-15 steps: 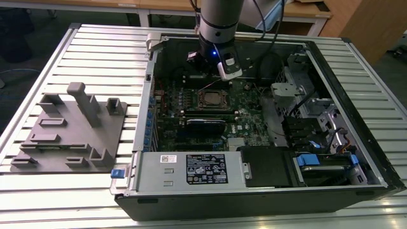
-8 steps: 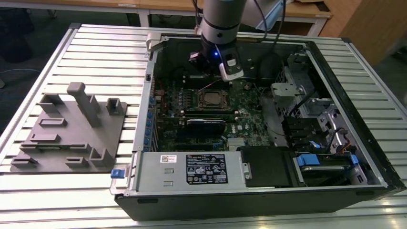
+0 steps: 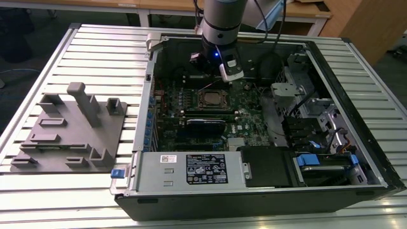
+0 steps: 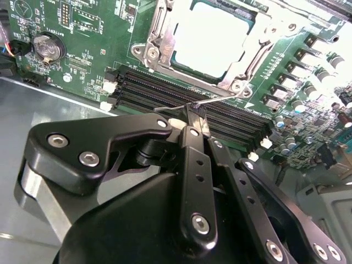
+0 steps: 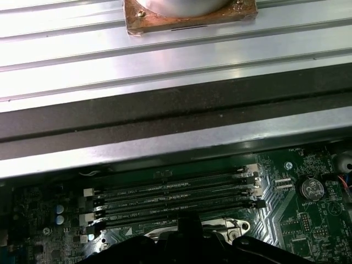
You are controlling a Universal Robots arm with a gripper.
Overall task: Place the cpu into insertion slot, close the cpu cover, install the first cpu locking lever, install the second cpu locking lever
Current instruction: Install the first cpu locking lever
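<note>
1. In the second wrist view the gripper [image 4: 193,116] has its black fingers pressed together. They pinch a thin wire locking lever [image 4: 223,98] that runs just beside the insertion slot [image 4: 146,53].
2. One cpu [image 4: 212,38] lies in that slot, and the one cpu cover [image 4: 165,25] is folded flat around it.
3. Four long black memory slots [image 5: 170,190] run side by side next to the socket. One coin cell [image 5: 311,188] sits on the green board.
4. The open computer case [image 3: 254,202] lies on a slatted metal table [image 3: 95,52]. One grey moulded fixture [image 3: 70,138] rests at the exterior view's left, with wooden desks [image 3: 305,12] behind.
</note>
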